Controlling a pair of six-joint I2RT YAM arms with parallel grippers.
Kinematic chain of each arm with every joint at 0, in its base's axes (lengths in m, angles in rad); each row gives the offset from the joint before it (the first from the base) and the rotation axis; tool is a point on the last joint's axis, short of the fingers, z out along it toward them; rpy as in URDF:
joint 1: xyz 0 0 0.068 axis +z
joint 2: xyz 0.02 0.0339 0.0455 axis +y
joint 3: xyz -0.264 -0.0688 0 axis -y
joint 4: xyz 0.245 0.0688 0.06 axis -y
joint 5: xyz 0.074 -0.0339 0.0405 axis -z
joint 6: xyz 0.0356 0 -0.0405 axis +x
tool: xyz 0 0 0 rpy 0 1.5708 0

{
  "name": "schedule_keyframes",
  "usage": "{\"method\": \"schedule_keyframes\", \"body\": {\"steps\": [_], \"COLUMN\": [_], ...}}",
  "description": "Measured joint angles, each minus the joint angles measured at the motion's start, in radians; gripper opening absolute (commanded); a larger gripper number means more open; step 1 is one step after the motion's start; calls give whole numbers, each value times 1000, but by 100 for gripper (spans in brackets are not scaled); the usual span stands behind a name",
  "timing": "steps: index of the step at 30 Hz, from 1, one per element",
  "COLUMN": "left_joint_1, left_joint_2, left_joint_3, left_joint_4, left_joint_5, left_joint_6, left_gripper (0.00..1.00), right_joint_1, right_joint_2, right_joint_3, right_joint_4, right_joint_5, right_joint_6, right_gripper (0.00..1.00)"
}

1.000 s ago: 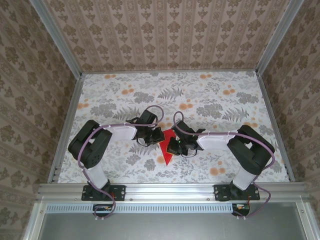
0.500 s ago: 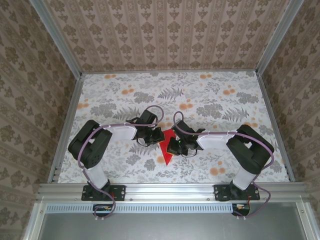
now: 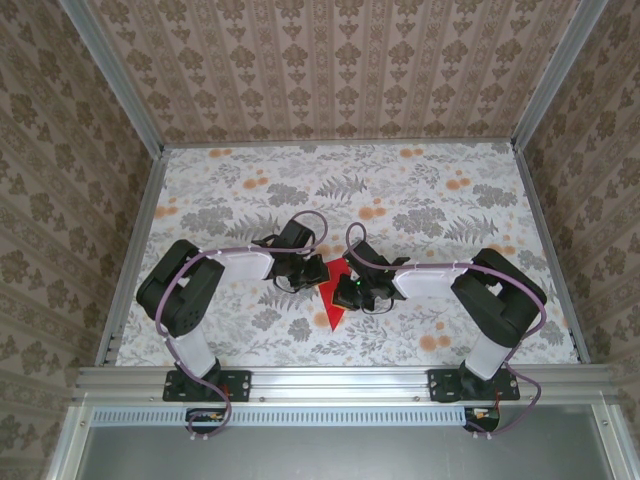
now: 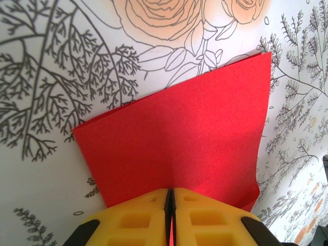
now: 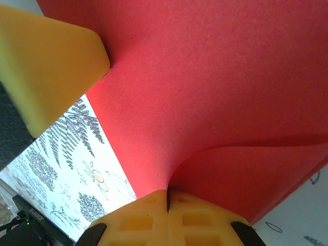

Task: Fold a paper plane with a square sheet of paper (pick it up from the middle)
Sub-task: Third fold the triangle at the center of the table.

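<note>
As both arms (image 3: 240,263) (image 3: 430,280) reach inward, jaws pinch red paper (image 3: 331,302).

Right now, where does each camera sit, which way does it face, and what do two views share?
Top external: above and behind the bases, facing down at the floral table; the left arm and right arm show.
Left wrist: on the left arm, looking along the left end effector, shut on the red paper.
Right wrist: on the right arm, behind the right end effector, pinching that paper.
Shared: both wrist views show the same paper.
</note>
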Motion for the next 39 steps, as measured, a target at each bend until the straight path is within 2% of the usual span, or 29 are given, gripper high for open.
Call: {"method": "schedule_keyframes", "body": {"steps": [4,13,21,27,33,39], "left_joint_1": [0,16,114,146,151,151], "left_joint_2": [0,-3,-96,-157,-164,-173], "left_joint_3": [0,13,0,-39,-68,-100], "left_joint_4": [0,-37,-121,-132,-131,-106], "left_joint_5": [0,8,7,11,33,69], "left_joint_6": [0,16,43,52,53,52], "left_gripper": [12,14,15,15,15,14], "right_joint_1": [0,0,0,0,0,0], "right_joint_2": [2,13,14,14,14,14], "right_joint_3": [2,21,28,32,32,31], "right_joint_4": [-2,-6,3,10,13,6], "right_joint_5": [0,-15,-26,-37,-40,-35], "right_joint_6": [-3,-25,-29,-29,-29,-32], "right_gripper": [8,27,41,48,47,37]}}
